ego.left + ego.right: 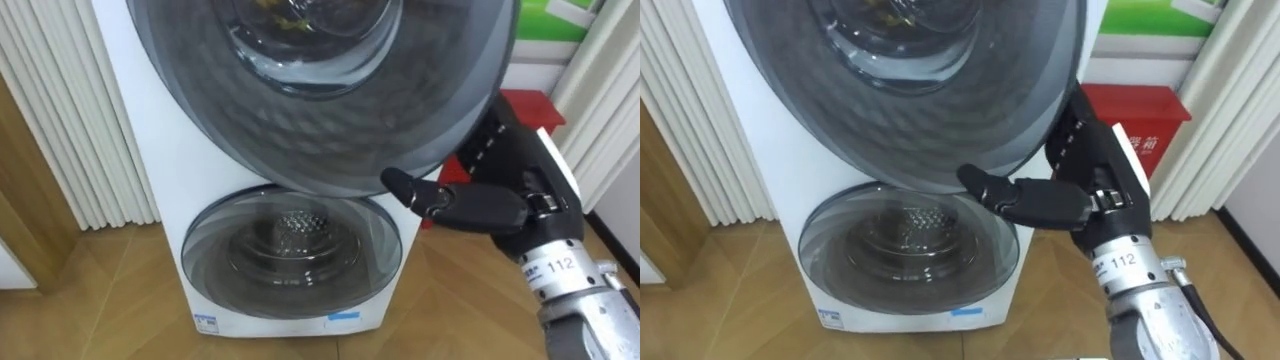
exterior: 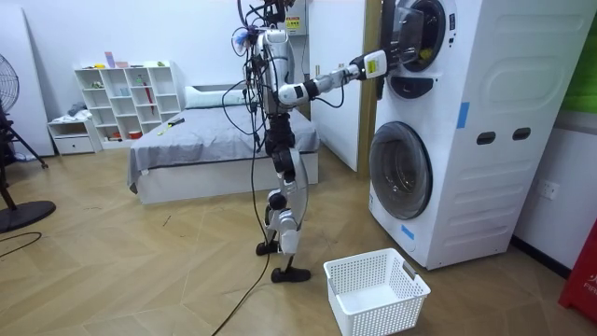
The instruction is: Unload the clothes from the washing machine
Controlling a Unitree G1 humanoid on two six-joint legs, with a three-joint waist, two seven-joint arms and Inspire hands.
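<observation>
The right hand (image 1: 492, 206) hides its fingers behind the upper door (image 1: 330, 120) just above it, so its grasp is unclear. It should swing that door wide before reaching in.

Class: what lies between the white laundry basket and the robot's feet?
Bare wooden floor, seen in the room view; the laundry basket stands on it near the lower washing machine.

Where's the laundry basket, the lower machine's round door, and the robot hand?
laundry basket (image 2: 392, 313), room view, on its near wall.
lower door (image 1: 290, 255), left eye view, on the middle of its glass.
robot hand (image 1: 488, 206), left eye view, on its palm.
</observation>
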